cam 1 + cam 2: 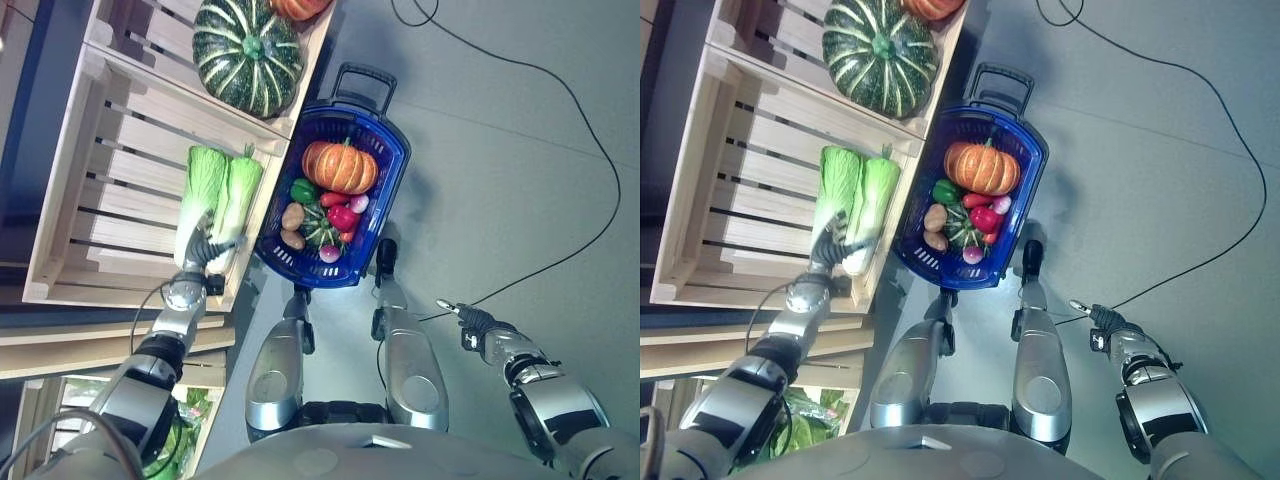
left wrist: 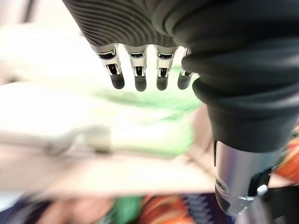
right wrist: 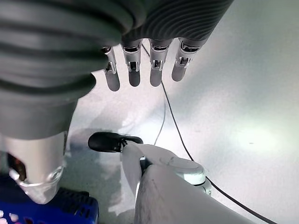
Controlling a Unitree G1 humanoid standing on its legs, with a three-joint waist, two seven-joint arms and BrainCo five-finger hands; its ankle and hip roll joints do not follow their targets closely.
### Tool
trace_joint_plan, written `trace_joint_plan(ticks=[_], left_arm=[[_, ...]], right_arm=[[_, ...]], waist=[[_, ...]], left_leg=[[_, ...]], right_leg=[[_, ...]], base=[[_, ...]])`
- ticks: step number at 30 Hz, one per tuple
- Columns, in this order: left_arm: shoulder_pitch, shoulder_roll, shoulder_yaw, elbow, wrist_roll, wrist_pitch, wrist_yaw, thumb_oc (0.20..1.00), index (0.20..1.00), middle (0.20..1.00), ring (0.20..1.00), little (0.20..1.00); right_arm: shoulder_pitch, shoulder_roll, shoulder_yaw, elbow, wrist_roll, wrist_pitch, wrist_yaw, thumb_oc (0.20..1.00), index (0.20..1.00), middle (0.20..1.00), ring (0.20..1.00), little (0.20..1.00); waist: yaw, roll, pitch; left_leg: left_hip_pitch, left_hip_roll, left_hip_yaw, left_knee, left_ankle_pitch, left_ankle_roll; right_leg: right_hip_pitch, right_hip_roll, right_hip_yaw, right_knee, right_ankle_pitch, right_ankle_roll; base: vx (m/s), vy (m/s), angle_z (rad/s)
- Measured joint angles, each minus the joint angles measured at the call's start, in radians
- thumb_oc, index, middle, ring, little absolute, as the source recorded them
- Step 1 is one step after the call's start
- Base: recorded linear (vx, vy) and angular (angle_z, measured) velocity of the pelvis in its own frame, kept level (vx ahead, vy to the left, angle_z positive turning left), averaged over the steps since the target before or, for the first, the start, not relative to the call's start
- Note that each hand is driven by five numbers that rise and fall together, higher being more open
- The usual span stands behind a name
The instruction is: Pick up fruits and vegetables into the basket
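Two long pale-green cabbages (image 1: 222, 190) lie side by side in a wooden crate (image 1: 90, 200) on my left. My left hand (image 1: 203, 252) is at their white stem ends, its fingers (image 2: 139, 77) straight and open just over the cabbage (image 2: 140, 133); I cannot tell whether they touch it. The blue basket (image 1: 392, 170) stands on the floor ahead. It holds an orange pumpkin (image 1: 340, 165), a green pepper, two potatoes and several small red vegetables. My right hand (image 1: 468, 322) hangs open over bare floor at the right, holding nothing (image 3: 135, 70).
A large green striped pumpkin (image 1: 247, 55) fills the crate compartment beyond the cabbages, with an orange one (image 1: 298, 6) behind it. Leafy greens (image 1: 185, 420) show on a lower shelf. The basket's black handle (image 1: 365, 85) points away from me.
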Motion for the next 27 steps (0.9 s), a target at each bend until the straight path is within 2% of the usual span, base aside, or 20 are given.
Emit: trace_joint_plan(ticks=[2, 6, 8, 11, 14, 17, 21, 27], left_arm=[[-0.041, 0.01, 0.003, -0.012, 0.003, -0.002, 0.038, 1.0, 1.0, 1.0, 1.0, 1.0], [-0.135, 0.015, 0.004, -0.018, 0.042, -0.007, 0.132, 1.0, 1.0, 1.0, 1.0, 1.0], [-0.161, 0.018, 0.004, -0.03, 0.079, 0.002, 0.185, 1.0, 1.0, 1.0, 1.0, 1.0], [-0.172, 0.024, 0.004, -0.037, 0.119, 0.012, 0.243, 1.0, 1.0, 1.0, 1.0, 1.0], [-0.185, 0.055, 0.005, -0.025, 0.195, 0.073, 0.338, 1.0, 1.0, 1.0, 1.0, 1.0], [-0.212, 0.069, 0.008, 0.049, 0.248, 0.135, 0.409, 1.0, 1.0, 1.0, 1.0, 1.0], [-0.244, 0.08, 0.007, 0.16, 0.288, 0.207, 0.443, 1.0, 1.0, 1.0, 1.0, 1.0], [-0.273, 0.08, 0.003, 0.252, 0.326, 0.296, 0.453, 1.0, 1.0, 1.0, 1.0, 1.0]], right_arm=[[-0.011, 0.001, 0.0, 0.0, 0.011, -0.004, -0.004, 1.0, 1.0, 1.0, 1.0, 1.0], [-0.055, 0.002, 0.0, 0.001, 0.032, -0.003, -0.019, 1.0, 1.0, 1.0, 1.0, 1.0], [-0.072, 0.003, 0.0, 0.0, 0.032, -0.002, -0.02, 1.0, 1.0, 1.0, 1.0, 1.0], [-0.081, 0.002, 0.001, 0.0, 0.032, -0.002, -0.022, 1.0, 1.0, 1.0, 1.0, 1.0], [-0.089, 0.016, 0.02, 0.0, 0.032, 0.0, -0.023, 1.0, 1.0, 1.0, 1.0, 1.0], [-0.095, 0.017, 0.039, -0.001, 0.033, 0.0, -0.023, 1.0, 1.0, 1.0, 1.0, 1.0], [-0.098, 0.018, 0.048, -0.001, 0.033, 0.001, -0.023, 1.0, 1.0, 1.0, 1.0, 1.0], [-0.106, 0.018, 0.073, -0.001, 0.038, 0.0, -0.018, 1.0, 1.0, 1.0, 1.0, 1.0]], waist=[[0.0, -0.004, 0.003], [-0.004, -0.011, 0.006], [-0.003, -0.018, 0.01], [-0.004, -0.022, 0.012], [-0.018, -0.041, 0.023], [-0.032, -0.054, 0.03], [-0.056, -0.062, 0.034], [-0.062, -0.069, 0.035]], left_leg=[[-0.033, 0.002, -0.007, 0.041, -0.012, -0.003], [-0.138, -0.001, -0.036, 0.16, -0.039, -0.006], [-0.183, -0.005, -0.048, 0.211, -0.047, -0.008], [-0.242, -0.01, -0.052, 0.27, -0.06, -0.004], [-0.315, -0.011, -0.057, 0.339, -0.074, -0.01], [-0.353, -0.01, -0.058, 0.361, -0.073, -0.009], [-0.367, -0.011, -0.054, 0.361, -0.068, -0.001], [-0.37, -0.013, -0.051, 0.361, -0.071, 0.002]], right_leg=[[-0.021, 0.0, -0.002, 0.024, -0.004, -0.001], [-0.128, -0.009, 0.003, 0.174, -0.061, -0.007], [-0.179, -0.012, 0.023, 0.245, -0.092, -0.002], [-0.237, -0.012, 0.046, 0.305, -0.106, -0.005], [-0.3, 0.0, 0.082, 0.347, -0.107, -0.005], [-0.328, 0.002, 0.084, 0.343, -0.105, -0.002], [-0.331, 0.001, 0.085, 0.324, -0.099, 0.007], [-0.345, 0.008, 0.107, 0.341, -0.097, 0.007]], base=[[-0.05, -0.057, 0.11], [-0.02, -0.03, 0.14], [-0.01, -0.008, 0.15], [-0.01, -0.018, 0.05], [-0.01, -0.027, 0.02], [-0.01, -0.001, -0.06], [-0.01, 0.002, -0.05], [0.0, 0.001, 0.01]])
